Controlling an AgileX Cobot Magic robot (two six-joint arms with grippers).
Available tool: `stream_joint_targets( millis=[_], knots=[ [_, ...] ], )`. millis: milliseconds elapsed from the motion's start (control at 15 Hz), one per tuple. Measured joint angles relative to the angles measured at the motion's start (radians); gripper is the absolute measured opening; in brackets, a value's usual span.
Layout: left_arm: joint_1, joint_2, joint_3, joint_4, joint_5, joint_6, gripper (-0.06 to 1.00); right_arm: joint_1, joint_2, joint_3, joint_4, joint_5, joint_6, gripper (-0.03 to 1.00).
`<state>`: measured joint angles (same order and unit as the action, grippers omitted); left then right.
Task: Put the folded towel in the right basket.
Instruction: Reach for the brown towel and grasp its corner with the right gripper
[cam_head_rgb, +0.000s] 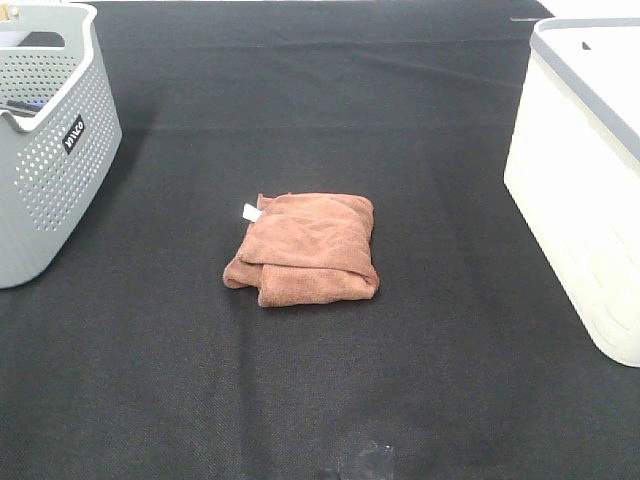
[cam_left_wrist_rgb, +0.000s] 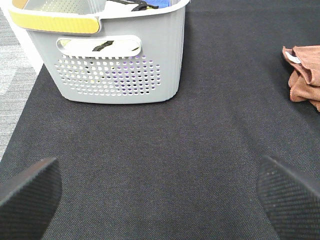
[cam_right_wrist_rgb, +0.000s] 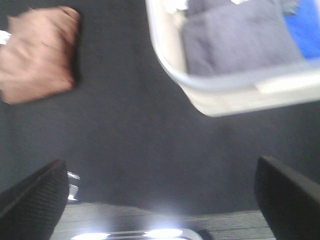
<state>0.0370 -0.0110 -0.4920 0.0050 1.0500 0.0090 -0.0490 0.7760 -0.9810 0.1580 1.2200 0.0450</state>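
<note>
A folded brown towel (cam_head_rgb: 305, 248) with a small white tag lies on the black table mat in the middle of the exterior high view. It also shows at the edge of the left wrist view (cam_left_wrist_rgb: 305, 75) and, blurred, in the right wrist view (cam_right_wrist_rgb: 37, 52). The right basket (cam_head_rgb: 590, 180) is white with a grey rim, at the right edge; the right wrist view shows its rim (cam_right_wrist_rgb: 220, 85) with grey and blue cloth inside. My left gripper (cam_left_wrist_rgb: 160, 192) is open and empty, well short of the towel. My right gripper (cam_right_wrist_rgb: 162, 192) is open and empty, near the table's edge. Neither arm shows in the exterior high view.
A grey perforated basket (cam_head_rgb: 50, 140) stands at the far left; the left wrist view shows it (cam_left_wrist_rgb: 117, 55) with a yellow handle grip and items inside. The black mat (cam_head_rgb: 320, 380) covers the table around the towel.
</note>
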Motion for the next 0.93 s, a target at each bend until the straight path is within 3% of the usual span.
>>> stream_joint_targets(
  millis=[333, 467, 600, 733, 933],
  knots=[
    [0.0, 0.0, 0.0, 0.0, 0.0, 0.0, 0.99, 0.0, 0.24, -0.216, 0.164, -0.001, -0.054, 0.97],
    [0.0, 0.0, 0.0, 0.0, 0.0, 0.0, 0.99, 0.0, 0.276, -0.227, 0.2, -0.001, -0.089, 0.97],
    [0.0, 0.0, 0.0, 0.0, 0.0, 0.0, 0.99, 0.005, 0.364, -0.23, 0.347, -0.002, -0.189, 0.97],
    [0.0, 0.0, 0.0, 0.0, 0.0, 0.0, 0.99, 0.096, 0.472, -0.234, 0.441, -0.05, -0.255, 0.97],
    [0.0, 0.0, 0.0, 0.0, 0.0, 0.0, 0.99, 0.296, 0.662, -0.274, 0.394, -0.175, -0.217, 0.97]
  ],
)
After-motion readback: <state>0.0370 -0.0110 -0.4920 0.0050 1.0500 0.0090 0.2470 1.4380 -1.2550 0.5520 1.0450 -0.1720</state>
